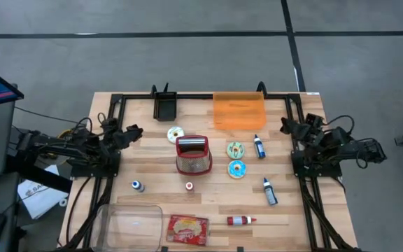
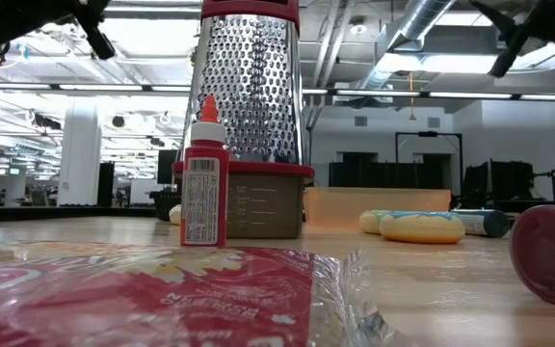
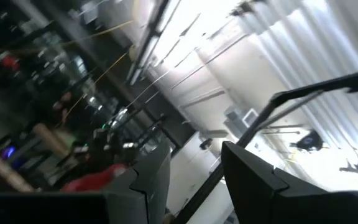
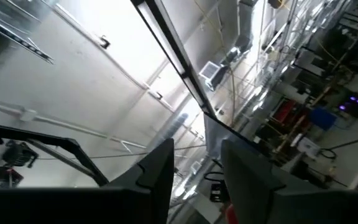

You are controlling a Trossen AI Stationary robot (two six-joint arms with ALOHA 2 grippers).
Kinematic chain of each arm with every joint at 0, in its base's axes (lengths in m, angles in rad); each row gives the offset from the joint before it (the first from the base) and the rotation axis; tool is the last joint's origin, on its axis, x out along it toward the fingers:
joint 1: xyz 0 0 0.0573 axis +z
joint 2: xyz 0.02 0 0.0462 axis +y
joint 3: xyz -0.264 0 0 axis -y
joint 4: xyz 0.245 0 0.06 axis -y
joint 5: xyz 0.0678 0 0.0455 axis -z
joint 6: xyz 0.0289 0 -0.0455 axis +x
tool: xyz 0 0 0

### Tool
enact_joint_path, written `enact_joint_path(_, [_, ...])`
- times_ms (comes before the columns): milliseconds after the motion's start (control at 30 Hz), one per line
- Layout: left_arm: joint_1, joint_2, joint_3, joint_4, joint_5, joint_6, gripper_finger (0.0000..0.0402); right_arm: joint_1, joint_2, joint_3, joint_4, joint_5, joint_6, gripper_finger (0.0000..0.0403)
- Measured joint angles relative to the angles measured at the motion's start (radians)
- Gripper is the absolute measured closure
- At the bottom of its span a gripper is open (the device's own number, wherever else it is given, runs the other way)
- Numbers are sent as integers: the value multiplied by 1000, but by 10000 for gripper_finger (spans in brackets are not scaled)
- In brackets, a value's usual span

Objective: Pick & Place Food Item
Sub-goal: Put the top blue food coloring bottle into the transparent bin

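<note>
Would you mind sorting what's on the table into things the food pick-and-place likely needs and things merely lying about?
Likely for the job:
- three doughnuts
- packaged food
- clear container
- orange tray

Probably lying about:
- grater
- red bottle
- three blue bottles
- black bin

Both arms wait at the table's sides, holding nothing.

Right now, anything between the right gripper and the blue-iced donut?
Yes: a small blue bottle lies roughly on the line from the right gripper to the blue-iced donut. Approaching from above would likely clear it.
</note>
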Motion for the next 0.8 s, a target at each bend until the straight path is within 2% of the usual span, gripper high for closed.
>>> enact_joint_path(100, [0,0,0,28,0,52,261,25,38,124,-223,38,-29,277])
enact_joint_path(333, [0,0,0,18,-29,96,257,58,233,455,-741,173,-46,277])
enact_joint_path(467, [0,0,0,12,-30,96,245,56,385,663,-1273,218,196,277])
enact_joint_path(567, [0,0,0,11,-30,104,236,57,536,776,-1595,190,383,278])
enact_joint_path(667, [0,0,0,11,-33,120,226,58,683,831,-1745,137,438,278])
enact_joint_path(800, [0,0,0,11,-34,121,215,58,839,838,-1749,66,440,278])
